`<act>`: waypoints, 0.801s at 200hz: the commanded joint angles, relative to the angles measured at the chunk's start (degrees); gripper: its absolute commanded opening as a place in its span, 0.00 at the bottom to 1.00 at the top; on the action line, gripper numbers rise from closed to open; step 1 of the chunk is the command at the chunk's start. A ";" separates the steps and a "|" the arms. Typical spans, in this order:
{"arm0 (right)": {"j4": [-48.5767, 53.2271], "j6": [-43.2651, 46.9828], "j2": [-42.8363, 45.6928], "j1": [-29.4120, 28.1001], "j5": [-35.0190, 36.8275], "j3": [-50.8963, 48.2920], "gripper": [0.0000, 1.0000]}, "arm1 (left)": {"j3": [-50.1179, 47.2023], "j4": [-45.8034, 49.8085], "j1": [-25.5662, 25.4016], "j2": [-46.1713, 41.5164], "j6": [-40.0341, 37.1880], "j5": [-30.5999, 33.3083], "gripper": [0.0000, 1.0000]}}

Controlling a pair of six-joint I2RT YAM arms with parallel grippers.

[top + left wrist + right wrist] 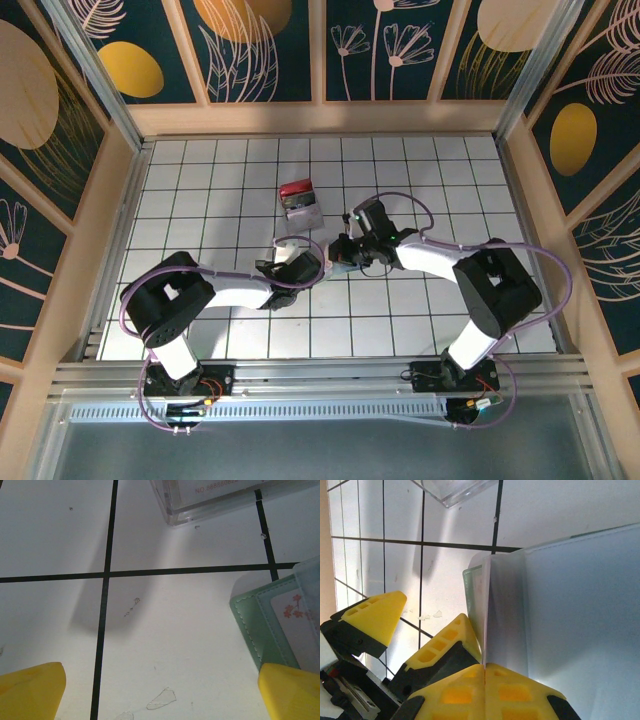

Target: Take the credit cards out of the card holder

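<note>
Right wrist: your right gripper pinches a raised leaf of the card holder; left gripper gapes wide beside it. Flowered card sits pocketed — no cards seen out yet.

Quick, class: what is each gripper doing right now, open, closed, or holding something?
Left gripper: open, holding nothing.
Right gripper: closed, pinching a leaf of the card holder.

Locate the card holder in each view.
Top external: card holder mid-table, below the red-topped block.
Left wrist: card holder at right edge.
Right wrist: card holder centre-right, right gripper shut on its edge.
Shared landmark: the block's clear base, top of wrist views.
</note>
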State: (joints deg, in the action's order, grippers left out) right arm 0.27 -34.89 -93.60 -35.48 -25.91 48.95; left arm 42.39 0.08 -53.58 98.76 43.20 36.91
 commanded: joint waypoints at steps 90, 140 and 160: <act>3.74 2.63 6.29 2.25 8.45 -2.01 0.00 | -0.74 3.73 0.16 -5.06 -0.13 0.01 0.99; 3.46 3.17 11.04 3.43 10.16 -3.57 0.00 | -0.03 4.34 0.23 -12.36 0.08 0.19 0.99; 1.98 3.08 13.25 3.80 10.10 -4.83 0.00 | -0.18 2.93 0.51 -15.93 -0.55 -1.14 0.99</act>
State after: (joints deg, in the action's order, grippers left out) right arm 3.62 -32.93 -83.57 -32.34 -17.37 45.76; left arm 41.91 3.22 -53.56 87.11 43.16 36.49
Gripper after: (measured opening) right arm 0.049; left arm 0.988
